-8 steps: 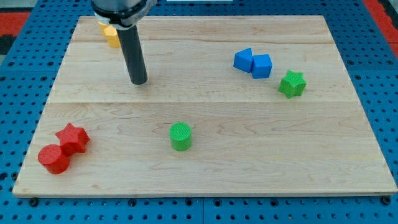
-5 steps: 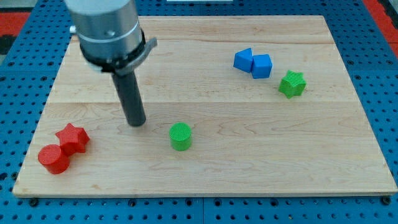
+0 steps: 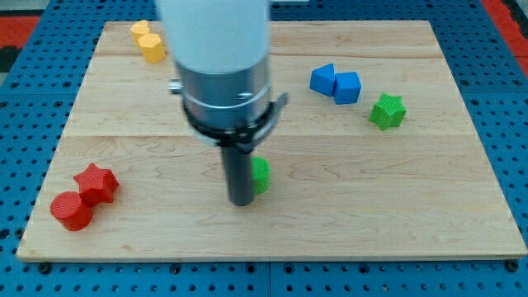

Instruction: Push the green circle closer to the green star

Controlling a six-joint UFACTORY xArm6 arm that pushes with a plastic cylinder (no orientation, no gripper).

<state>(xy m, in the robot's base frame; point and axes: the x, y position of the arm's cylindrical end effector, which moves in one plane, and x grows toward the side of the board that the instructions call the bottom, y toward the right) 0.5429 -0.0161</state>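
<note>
The green circle (image 3: 261,174) lies near the middle of the wooden board (image 3: 396,198), partly hidden behind my rod. My tip (image 3: 242,200) rests on the board against the circle's left and lower side. The green star (image 3: 387,111) sits at the view's right, well up and to the right of the circle.
Two blue blocks (image 3: 336,83) lie touching just left of and above the green star. Two yellow blocks (image 3: 148,41) sit at the top left. A red star (image 3: 96,183) and a red cylinder (image 3: 71,210) sit at the bottom left.
My tip has moved down and to the right across the board, from the upper left to the green circle's left side. The circle has shifted a little to the right and up.
</note>
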